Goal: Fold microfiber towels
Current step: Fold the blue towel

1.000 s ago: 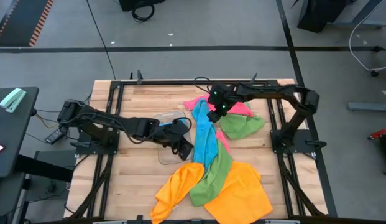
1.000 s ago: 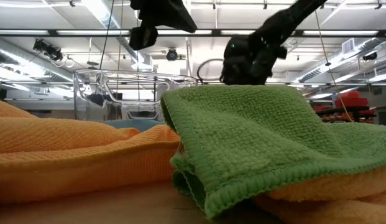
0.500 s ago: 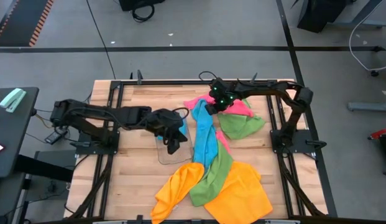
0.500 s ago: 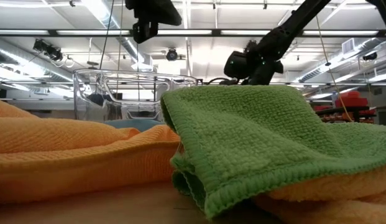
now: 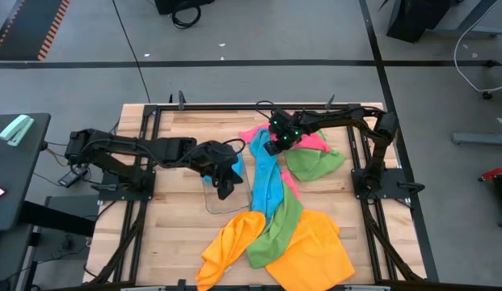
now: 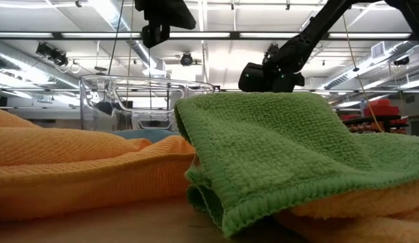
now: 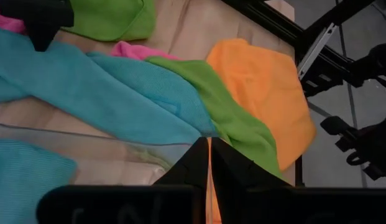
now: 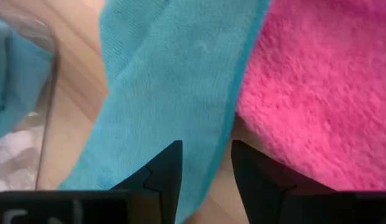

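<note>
The left gripper hangs over the clear plastic tray, its fingers pressed together with nothing between them. Just past its tips a sky-blue towel runs as a long strip, and a part of the same blue shows through the tray wall beside the fingers. Beyond the strip lie a long green towel and a large orange towel — the green draped over the orange's edge.

The right gripper is low over the far end of the blue strip, at the seam where it meets the pink towel. Its two fingers stand apart, one over blue cloth and the other near the pink's edge; nothing is pinched between them.

To the right gripper's outer side a second green towel sits bunched, touching the pink one. Nearer the front edge of the wooden table a second orange towel lies crumpled beside the green strip — in the low view green cloth rests on orange.
</note>
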Tool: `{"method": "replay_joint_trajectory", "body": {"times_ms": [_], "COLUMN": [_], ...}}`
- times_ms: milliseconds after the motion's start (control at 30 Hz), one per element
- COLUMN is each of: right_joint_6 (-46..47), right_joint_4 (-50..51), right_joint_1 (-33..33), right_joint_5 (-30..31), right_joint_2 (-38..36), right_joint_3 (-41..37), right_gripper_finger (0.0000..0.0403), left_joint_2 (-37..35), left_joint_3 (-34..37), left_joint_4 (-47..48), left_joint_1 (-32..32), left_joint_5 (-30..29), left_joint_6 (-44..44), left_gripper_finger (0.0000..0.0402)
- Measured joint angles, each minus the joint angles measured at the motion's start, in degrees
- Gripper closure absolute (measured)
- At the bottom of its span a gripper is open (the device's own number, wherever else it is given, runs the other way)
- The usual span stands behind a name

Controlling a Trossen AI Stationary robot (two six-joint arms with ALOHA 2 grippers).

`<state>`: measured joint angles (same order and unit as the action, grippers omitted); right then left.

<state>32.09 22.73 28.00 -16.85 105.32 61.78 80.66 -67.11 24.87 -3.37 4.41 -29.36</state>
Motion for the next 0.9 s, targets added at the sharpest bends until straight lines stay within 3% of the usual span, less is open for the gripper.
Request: {"method": "replay_joint_trajectory", "body": {"times_ms": [167,467,667,900], "right_joint_6": [-0.2,-2.4,-3.1,-7.4], "right_joint_4": [-2.8,-3.2,-3.4,-3.7], "right_joint_1": [-0.2,-1.2,-1.2,-1.6], "right_joint_5": [-1.2,-1.1,-2.8,-4.6], "right_joint_2": [0.0,0.0,-0.5,-6.4], "right_joint_3": [-0.8,-1.1,-0.9,-0.3], "right_gripper_finger": [0.0278,0.0393,0.0398,0.0399], "left_joint_2": [0.0,0.0,0.0,0.1], "left_joint_3": [0.0,0.0,0.0,0.0], "left_joint_4": [-0.1,-0.1,0.4,1.2], "left_joint_1": [0.0,0.0,0.0,0.1], "left_joint_5": [0.0,0.0,0.0,-0.4], "left_joint_6": [0.0,0.0,0.0,0.6], "left_gripper_finger": [0.0383,0.0385,0.0371,0.0387]}}
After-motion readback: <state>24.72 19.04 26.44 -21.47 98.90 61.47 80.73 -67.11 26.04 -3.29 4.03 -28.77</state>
